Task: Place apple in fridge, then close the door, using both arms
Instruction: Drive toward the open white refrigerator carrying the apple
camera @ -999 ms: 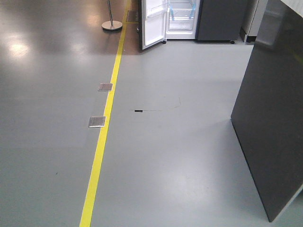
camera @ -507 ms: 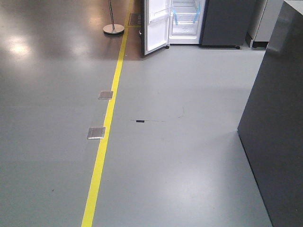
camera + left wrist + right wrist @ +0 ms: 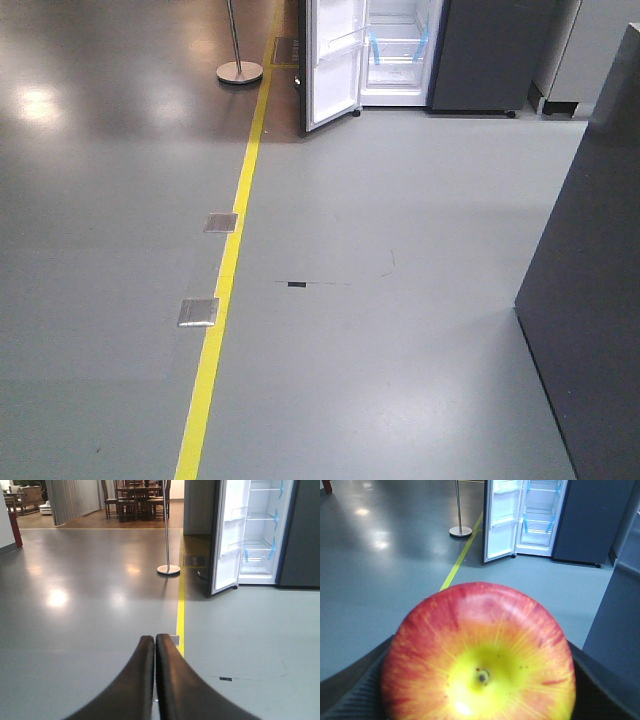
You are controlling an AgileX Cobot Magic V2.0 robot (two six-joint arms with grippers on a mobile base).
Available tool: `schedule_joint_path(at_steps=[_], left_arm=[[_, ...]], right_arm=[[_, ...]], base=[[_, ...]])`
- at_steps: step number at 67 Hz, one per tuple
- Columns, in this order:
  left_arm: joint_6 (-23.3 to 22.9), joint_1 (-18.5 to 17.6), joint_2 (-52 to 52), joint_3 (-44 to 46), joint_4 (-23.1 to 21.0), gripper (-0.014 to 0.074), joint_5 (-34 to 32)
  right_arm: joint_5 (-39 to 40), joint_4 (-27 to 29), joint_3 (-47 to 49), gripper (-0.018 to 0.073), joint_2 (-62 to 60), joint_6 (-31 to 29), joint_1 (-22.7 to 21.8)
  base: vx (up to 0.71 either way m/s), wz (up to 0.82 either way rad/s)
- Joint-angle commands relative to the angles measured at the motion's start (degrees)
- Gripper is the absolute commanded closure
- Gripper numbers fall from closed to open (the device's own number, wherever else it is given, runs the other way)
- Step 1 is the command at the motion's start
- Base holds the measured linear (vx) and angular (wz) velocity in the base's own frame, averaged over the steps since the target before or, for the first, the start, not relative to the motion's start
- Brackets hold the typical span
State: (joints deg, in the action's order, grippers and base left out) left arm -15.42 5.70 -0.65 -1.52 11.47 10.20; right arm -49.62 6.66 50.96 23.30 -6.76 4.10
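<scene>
Carrying the apple (image 3: 479,655) in the right gripper (image 3: 480,700), clamped between dark ribbed pads (image 3: 355,695) at 9 and 3 o'clock of the fruit, stem dimple turned to the lens. Counts, by the look of it, as the first step done: picked up and held, not yet delivered. Leaves the longer part: crossing the open grey floor to the fridge (image 3: 400,50), well apart at 12 o'clock in the front view, setting the fruit on a white shelf, letting go, then swinging the door (image 3: 333,65) shut. Finds that door wide open at about 11 o'clock, white liner facing out. Shows the left gripper (image 3: 155,640) with its two black fingers pressed together and nothing between them, probably free for the door. Gives, in the front view, the floor layout: a yellow line (image 3: 225,290) running from 6 toward 12 o'clock, two metal floor plates (image 3: 198,311) touching or just beside it, a dark grey cabinet side (image 3: 590,280) at 3 o'clock near the likely path; shows neither arm nor fruit there. Adds, from the left wrist, the glass shelves with blue tape strips (image 3: 272,550), the clear door bins, a stanchion post (image 3: 168,569) at 12 o'clock and chairs (image 3: 135,497) far behind. Offers, from the right wrist alone, proof of the grip, though with most of the lower frame blocked by the fruit.
</scene>
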Motion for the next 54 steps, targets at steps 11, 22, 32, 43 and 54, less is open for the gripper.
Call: schedule_joint_path(at_steps=[11, 22, 32, 43, 54], left_arm=[[0.0, -0.2, -0.8, -0.9, -0.3, 0.0604, -4.0], [0.0, -0.2, -0.8, -0.9, -0.3, 0.0604, -4.0], [0.0, -0.2, -0.8, -0.9, -0.3, 0.0604, -4.0], [0.0, -0.2, -0.8, -0.9, -0.3, 0.0604, -4.0], [0.0, -0.2, -0.8, -0.9, -0.3, 0.0604, -4.0]], right_arm=[[4.8, 0.1, 1.3, 0.0410, 0.7, -0.5, -0.1], [4.8, 0.1, 1.3, 0.0410, 0.7, -0.5, -0.1], [4.8, 0.1, 1.3, 0.0410, 0.7, -0.5, -0.1], [4.8, 0.1, 1.3, 0.0410, 0.7, -0.5, -0.1], [4.8, 0.1, 1.3, 0.0410, 0.7, -0.5, -0.1]], base=[[0.29, -0.02], [0.29, -0.03], [0.29, -0.03], [0.29, -0.01], [0.29, 0.02]])
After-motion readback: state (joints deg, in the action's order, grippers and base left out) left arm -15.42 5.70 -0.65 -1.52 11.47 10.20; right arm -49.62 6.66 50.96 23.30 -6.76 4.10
